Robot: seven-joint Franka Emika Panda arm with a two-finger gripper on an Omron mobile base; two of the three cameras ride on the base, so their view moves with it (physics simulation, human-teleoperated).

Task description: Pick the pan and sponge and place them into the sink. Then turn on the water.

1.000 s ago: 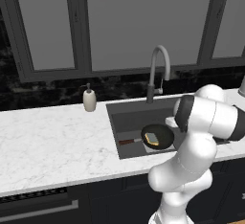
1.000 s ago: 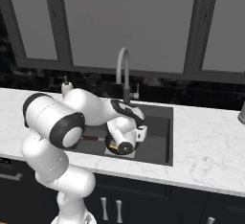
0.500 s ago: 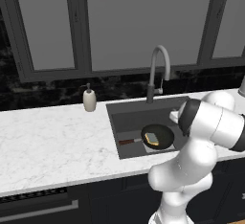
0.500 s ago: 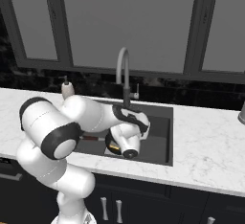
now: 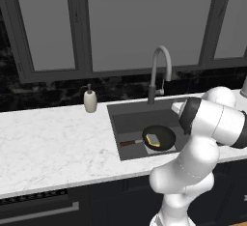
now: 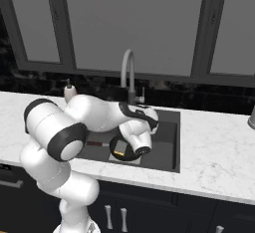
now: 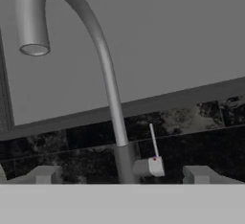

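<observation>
The black pan [image 5: 164,134] lies on the floor of the dark sink [image 5: 130,122], its reddish handle pointing left. The sponge [image 5: 153,139] rests inside the pan, yellow layer showing. From the right base view, the pan [image 6: 114,153] and sponge [image 6: 120,147] are partly behind my wrist. My gripper [image 7: 122,175] is open with nothing between its fingertips [image 7: 45,174], and hovers over the sink facing the faucet [image 7: 107,84]. The faucet's thin lever [image 7: 153,141] stands upright just right of its base. The water is out of view; nothing flows from the spout [image 7: 34,50].
A beige soap dispenser [image 5: 89,100] stands on the white marble counter [image 5: 53,143] left of the sink. A grey object [image 6: 251,121] sits at the counter's far right. Dark window panes and a black backsplash rise behind the faucet [image 5: 159,70].
My hand has lifted off the pan and turned toward the faucet, uncovering more of the pan and sponge. The gripper stayed open.
</observation>
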